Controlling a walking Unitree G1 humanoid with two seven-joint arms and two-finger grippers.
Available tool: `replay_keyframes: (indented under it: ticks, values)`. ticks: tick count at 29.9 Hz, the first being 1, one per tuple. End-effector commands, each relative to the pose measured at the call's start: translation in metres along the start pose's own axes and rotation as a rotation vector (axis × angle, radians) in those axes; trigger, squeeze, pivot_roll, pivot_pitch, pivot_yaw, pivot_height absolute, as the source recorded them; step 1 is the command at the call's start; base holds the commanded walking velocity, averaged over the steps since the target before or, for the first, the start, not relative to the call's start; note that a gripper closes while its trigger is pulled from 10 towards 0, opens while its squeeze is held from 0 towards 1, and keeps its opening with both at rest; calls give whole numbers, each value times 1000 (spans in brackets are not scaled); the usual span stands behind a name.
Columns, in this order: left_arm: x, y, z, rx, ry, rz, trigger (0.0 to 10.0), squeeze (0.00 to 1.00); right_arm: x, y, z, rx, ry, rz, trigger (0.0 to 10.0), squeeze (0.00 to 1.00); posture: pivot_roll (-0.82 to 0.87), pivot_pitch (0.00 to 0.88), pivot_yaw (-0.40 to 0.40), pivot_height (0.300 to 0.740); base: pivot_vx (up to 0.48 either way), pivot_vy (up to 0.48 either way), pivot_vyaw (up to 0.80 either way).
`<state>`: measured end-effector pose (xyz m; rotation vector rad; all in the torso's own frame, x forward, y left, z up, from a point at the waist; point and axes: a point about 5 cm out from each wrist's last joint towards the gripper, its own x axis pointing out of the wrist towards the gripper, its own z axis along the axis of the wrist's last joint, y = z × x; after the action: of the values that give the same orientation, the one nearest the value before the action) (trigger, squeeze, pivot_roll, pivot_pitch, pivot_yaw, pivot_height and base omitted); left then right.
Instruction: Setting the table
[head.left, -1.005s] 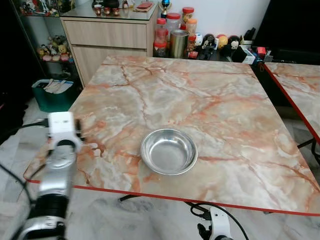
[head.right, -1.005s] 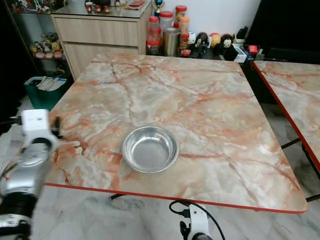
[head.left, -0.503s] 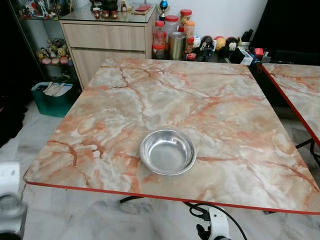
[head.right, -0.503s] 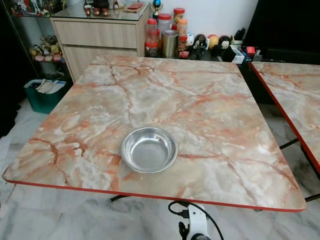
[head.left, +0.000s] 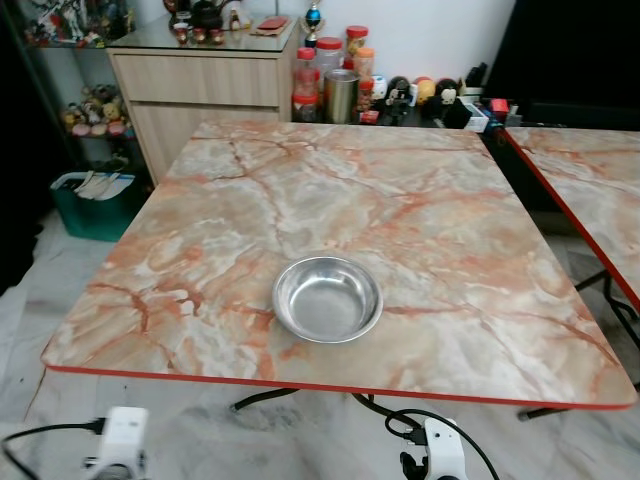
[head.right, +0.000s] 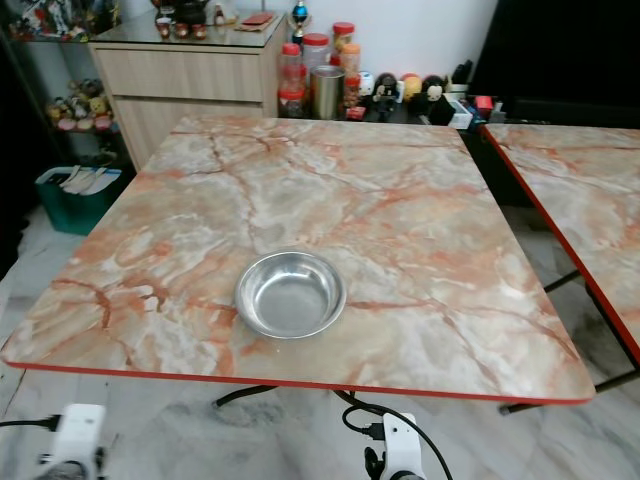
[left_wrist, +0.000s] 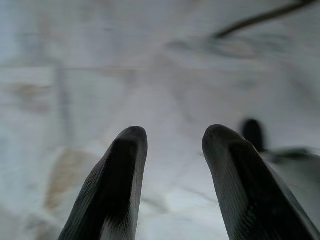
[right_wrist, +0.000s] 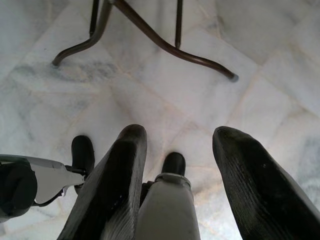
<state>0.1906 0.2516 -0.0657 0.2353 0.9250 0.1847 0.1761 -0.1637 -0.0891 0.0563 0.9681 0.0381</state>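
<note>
Left gripper (left_wrist: 170, 165) hanging low, below the table edge, two black fingers spread apart with nothing between them, aimed at pale marble floor tiles (left_wrist: 165, 75). Right gripper (right_wrist: 182, 170) also low and idle, fingers parted, empty, pointing down at the same tiles with the table's dark curved metal legs (right_wrist: 150, 35) beyond the tips. From the head camera, white wrist housings of both arms sit at the lower frame edge, under the near table rim: left (head.left: 118, 440), right (head.left: 440, 450). One round shiny steel bowl (head.left: 327, 298) upright and empty on the square orange-veined marble-pattern table with red edging (head.left: 420, 200), near the front edge, slightly left of centre, well apart from both grippers. Second table of same pattern (head.left: 590, 170) just beside it on the right. Beyond the far edge: one light wood cabinet (head.left: 200, 85), one metal canister (head.left: 341, 95), at least three red-lidded jars (head.left: 305, 85), a row of small figurines (head.left: 425, 92). One green bin (head.left: 90, 200) on the floor at left.
</note>
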Motion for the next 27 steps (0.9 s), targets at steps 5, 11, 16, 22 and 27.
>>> replay_keyframes:
  ticks: [5,11,16,22,27]
  values:
    - [-1,-15,-8,-68,23,-43,10000,0,0,-5,4,15,-15,-19,10000,0,20,0,-27,740,0,0,0]
    - [-3,-22,-15,-92,54,-73,10000,0,0,-7,3,16,-14,-24,10000,0,18,0,-26,740,0,0,0]
    - [-4,-23,-21,-81,80,-60,10000,0,-1,-7,1,19,-12,-24,10000,0,13,0,-20,740,0,-111,0]
    - [-5,-26,-27,-79,101,-57,10000,0,-1,-7,0,15,-8,-23,10000,0,16,0,-24,740,0,-341,0]
    - [-6,-28,-31,-71,116,-62,10000,0,-1,-8,1,11,-9,-26,10000,0,12,1,-26,740,0,-341,0]
